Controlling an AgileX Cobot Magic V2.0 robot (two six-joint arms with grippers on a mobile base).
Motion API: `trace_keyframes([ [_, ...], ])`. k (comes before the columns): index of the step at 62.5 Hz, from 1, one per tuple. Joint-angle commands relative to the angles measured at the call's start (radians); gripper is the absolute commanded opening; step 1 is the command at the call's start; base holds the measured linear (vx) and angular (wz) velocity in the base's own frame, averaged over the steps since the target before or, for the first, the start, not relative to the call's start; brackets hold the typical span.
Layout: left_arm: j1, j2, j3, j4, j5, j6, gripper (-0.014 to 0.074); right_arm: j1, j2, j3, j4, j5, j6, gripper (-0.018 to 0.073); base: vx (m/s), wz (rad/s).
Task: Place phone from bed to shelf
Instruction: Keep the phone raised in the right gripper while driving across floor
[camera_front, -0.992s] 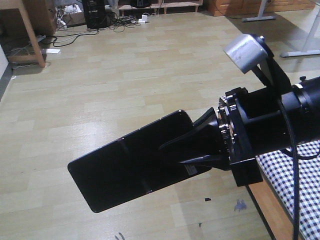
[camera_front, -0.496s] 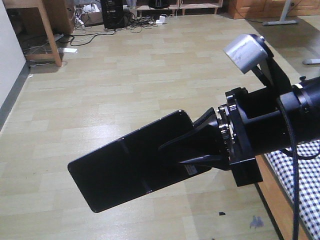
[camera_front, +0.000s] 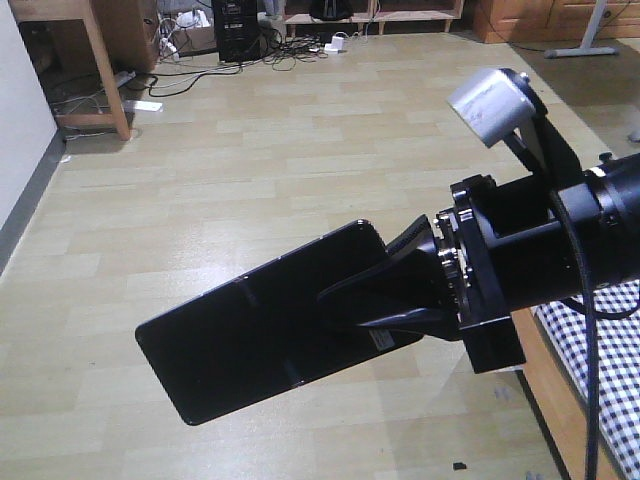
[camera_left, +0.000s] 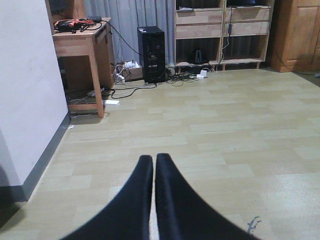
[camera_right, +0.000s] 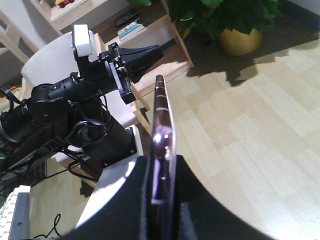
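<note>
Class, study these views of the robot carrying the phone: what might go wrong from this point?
1. The right gripper pinches only one end of the phone; most of it juts out over the hard floor, so a slip could mean a damaging fall.
2. That free end leads the arm and might strike an obstacle first.

No text, brand, number or sign reads in any view. The phone (camera_front: 262, 335) has a small pale patch (camera_front: 386, 341) by its gripped end, possibly a sticker, too blurred to read. Books (camera_right: 131, 27) in the right wrist view: spines illegible.
</note>
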Motion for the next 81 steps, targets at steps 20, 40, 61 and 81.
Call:
trace_keyframes([
  [20,-0.003,-0.007,0.007,-0.009,-0.074,0.0,0.0001,0.001,-0.027,-0.025,0.09,0.063,-0.008,-0.0002,0.22,-0.04],
  [40,-0.003,-0.007,0.007,-0.009,-0.074,0.0,0.0001,0.001,-0.027,-0.025,0.09,0.063,-0.008,-0.0002,0.24,-0.05],
  [61,-0.003,-0.007,0.007,-0.009,-0.074,0.0,0.0001,0.001,-0.027,-0.025,0.09,0.063,-0.008,-0.0002,0.28,-0.04],
  [81,-0.003,-0.007,0.007,-0.009,-0.074,0.0,0.0001,0.001,-0.027,-0.025,0.09,0.063,-0.008,-0.0002,0.34,-0.02],
])
